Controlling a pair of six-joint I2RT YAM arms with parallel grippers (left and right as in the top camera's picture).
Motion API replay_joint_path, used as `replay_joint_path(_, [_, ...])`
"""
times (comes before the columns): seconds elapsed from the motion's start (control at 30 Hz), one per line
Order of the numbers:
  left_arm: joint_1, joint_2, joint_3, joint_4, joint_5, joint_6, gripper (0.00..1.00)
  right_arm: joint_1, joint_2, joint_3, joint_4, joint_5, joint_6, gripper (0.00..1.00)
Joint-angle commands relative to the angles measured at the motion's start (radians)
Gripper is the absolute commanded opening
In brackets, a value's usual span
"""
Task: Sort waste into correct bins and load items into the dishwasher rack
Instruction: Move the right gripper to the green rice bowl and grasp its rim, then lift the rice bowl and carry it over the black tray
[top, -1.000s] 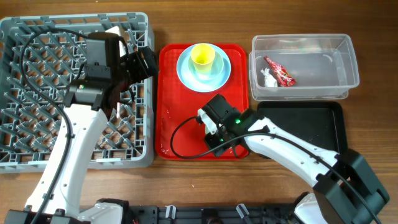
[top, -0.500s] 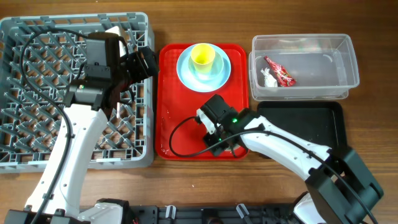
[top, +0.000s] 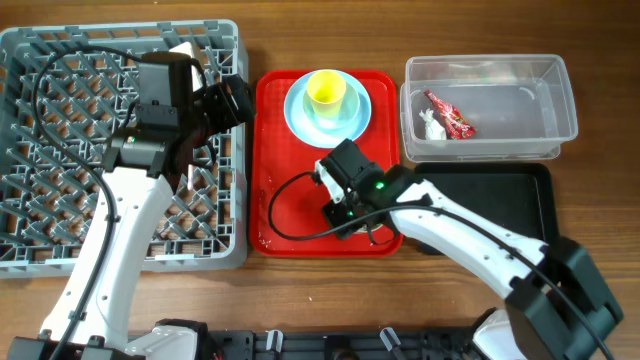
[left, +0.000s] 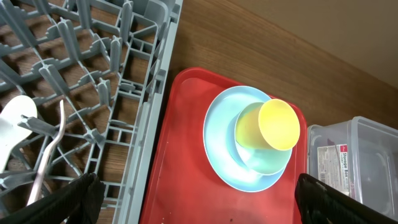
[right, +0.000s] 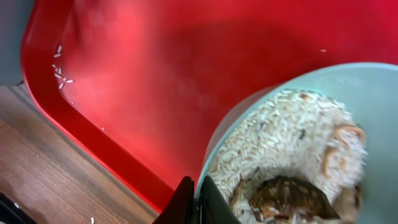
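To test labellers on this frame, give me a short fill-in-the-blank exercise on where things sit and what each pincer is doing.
1. The right pincer is shut on the rim of a ____ filled with rice.
2. The yellow cup is stacked over the blue plate on the ____ tray.
3. The red wrapper lies in the ____ tub.
4. The left pincer is ____.
Missing words: bowl; red; clear; open.

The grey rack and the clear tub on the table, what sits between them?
The red tray, seen in the overhead view. It carries a pale blue plate holding a bowl and a yellow cup.
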Motion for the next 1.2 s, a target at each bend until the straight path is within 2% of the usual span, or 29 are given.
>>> replay_joint_path(0.0, [0.001, -0.011, -0.003, 0.004, 0.015, -0.009, 1.00, -0.007, -0.057, 0.031, -0.022, 0.093, 0.017, 0.04])
replay_joint_path(0.37, [0.001, -0.011, -0.003, 0.004, 0.015, -0.009, 1.00, -0.007, -0.059, 0.128, -0.124, 0.263, 0.041, 0.04])
replay_joint_path(0.6, [0.001, -0.011, -0.003, 0.004, 0.015, -0.009, 1.00, -0.051, -0.081, 0.217, -0.214, 0.276, 0.205, 0.04])
replay_joint_path(0.7, [0.001, -0.011, -0.003, 0.004, 0.015, -0.009, 1.00, -0.103, -0.119, 0.217, -0.235, 0.230, 0.225, 0.04])
replay_joint_path(0.9, [0.001, -0.011, -0.003, 0.004, 0.015, -0.009, 1.00, -0.266, -0.195, 0.214, -0.272, 0.004, 0.222, 0.04])
replay_joint_path(1.1, [0.001, -0.011, -0.003, 0.004, 0.015, -0.009, 1.00, -0.409, -0.195, 0.212, -0.301, -0.193, 0.143, 0.04])
replay_joint_path(1.17, [0.001, -0.011, -0.003, 0.004, 0.015, -0.009, 1.00, -0.467, -0.195, 0.212, -0.340, -0.198, 0.132, 0.04])
